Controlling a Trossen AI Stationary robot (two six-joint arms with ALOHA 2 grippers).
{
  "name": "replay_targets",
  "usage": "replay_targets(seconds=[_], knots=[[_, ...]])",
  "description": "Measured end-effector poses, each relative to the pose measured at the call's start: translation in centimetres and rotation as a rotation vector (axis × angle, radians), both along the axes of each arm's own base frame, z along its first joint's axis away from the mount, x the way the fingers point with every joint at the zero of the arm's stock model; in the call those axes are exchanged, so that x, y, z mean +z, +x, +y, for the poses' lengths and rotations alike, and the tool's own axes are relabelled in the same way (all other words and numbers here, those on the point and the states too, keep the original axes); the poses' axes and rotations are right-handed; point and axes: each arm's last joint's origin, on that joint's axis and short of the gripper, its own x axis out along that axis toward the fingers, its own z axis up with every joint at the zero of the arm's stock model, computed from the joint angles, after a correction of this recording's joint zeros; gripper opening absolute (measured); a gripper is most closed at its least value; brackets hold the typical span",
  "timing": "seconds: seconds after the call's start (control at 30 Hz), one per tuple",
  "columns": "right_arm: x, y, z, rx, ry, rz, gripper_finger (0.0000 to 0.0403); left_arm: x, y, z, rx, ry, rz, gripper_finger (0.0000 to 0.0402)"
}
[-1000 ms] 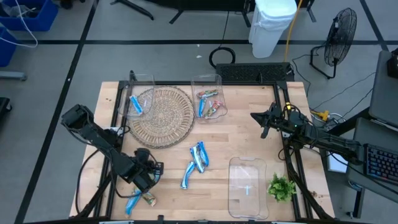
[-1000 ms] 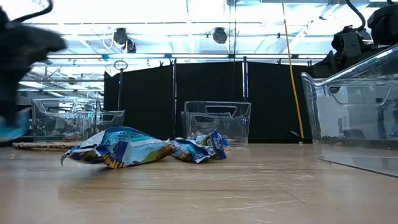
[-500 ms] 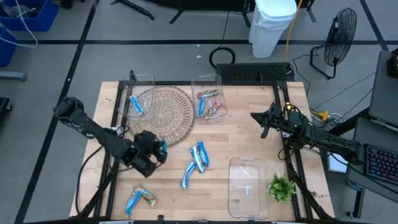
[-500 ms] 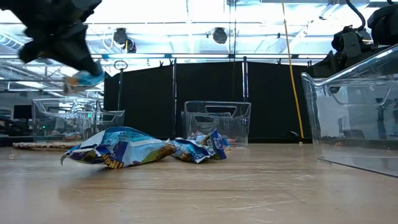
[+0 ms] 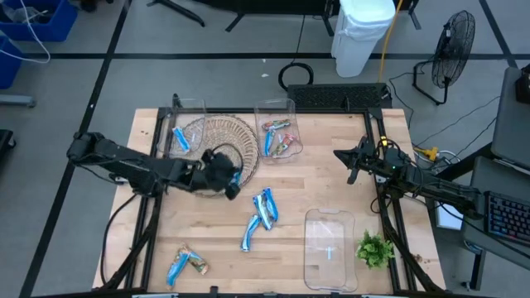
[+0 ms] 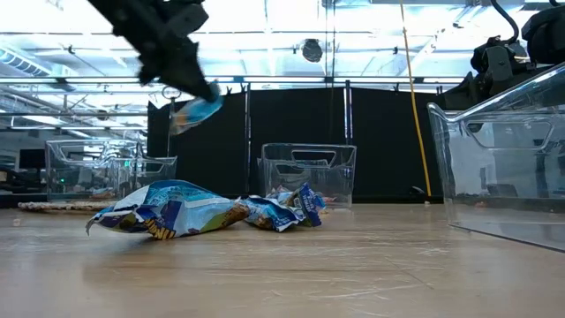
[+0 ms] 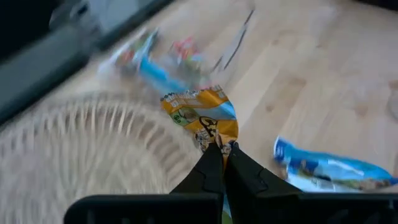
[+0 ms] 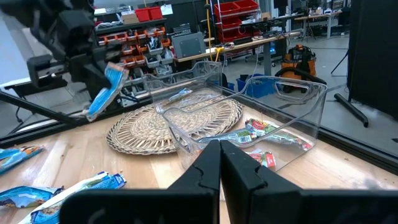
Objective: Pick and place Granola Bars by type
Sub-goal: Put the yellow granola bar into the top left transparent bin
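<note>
My left gripper (image 5: 228, 172) hangs over the near right rim of the round woven mat (image 5: 211, 149), shut on a blue and yellow granola bar (image 7: 204, 117) (image 6: 196, 109). Loose blue bars lie on the table's middle (image 5: 263, 207) and at the near left (image 5: 185, 264). A clear bin at the far left (image 5: 187, 131) holds a blue bar, and the clear bin beside it (image 5: 278, 135) holds blue and reddish bars. My right gripper (image 5: 351, 162) waits shut above the table's right side, touching nothing. My left gripper pinches the bar partway along between its two fingertips. The fingers slant down toward the far right. The rest of the bar sticks out on both sides of the fingertips and hangs tilted, lifted clear of the mat and the table.
A third clear bin (image 5: 330, 247) stands at the near right with a green leafy sprig (image 5: 374, 248) beside it. Bare wood lies between the middle bars and the right arm.
My left gripper has risen and swung from the table's near left corner toward the far right, to the woven mat's rim, rolling its wrist as it went. The blue bar has gone with it, lifted clear. Other bars stay at the near left.
</note>
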Motion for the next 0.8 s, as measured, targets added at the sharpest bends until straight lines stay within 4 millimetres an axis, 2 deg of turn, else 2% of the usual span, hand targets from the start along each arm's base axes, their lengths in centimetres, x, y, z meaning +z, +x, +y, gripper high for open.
replay_targets(seconds=[0.1,0.23,0.4,0.53,0.7,0.8], knots=[[0.0,0.0,0.0,0.0,0.0,0.0,0.0,0.7,0.8,0.9,-0.117,0.067,-0.02,0.0005],[0.0,0.0,0.0,0.0,0.0,0.0,0.0,2.2,1.4,0.8,-0.272,0.146,-0.109,0.0004],[0.0,0.0,0.0,0.0,0.0,0.0,0.0,3.7,0.5,1.0,-0.327,0.22,-0.158,0.0004],[0.0,0.0,0.0,0.0,0.0,0.001,0.0,2.9,-1.4,1.7,-0.32,0.234,-0.238,0.0004],[0.0,0.0,0.0,0.0,0.001,0.002,0.0,0.5,-5.5,3.1,-0.257,0.251,-0.397,0.0004],[0.0,0.0,0.0,0.0,0.002,0.004,0.0,-0.3,-8.0,3.8,-0.228,0.265,-0.515,0.0004]])
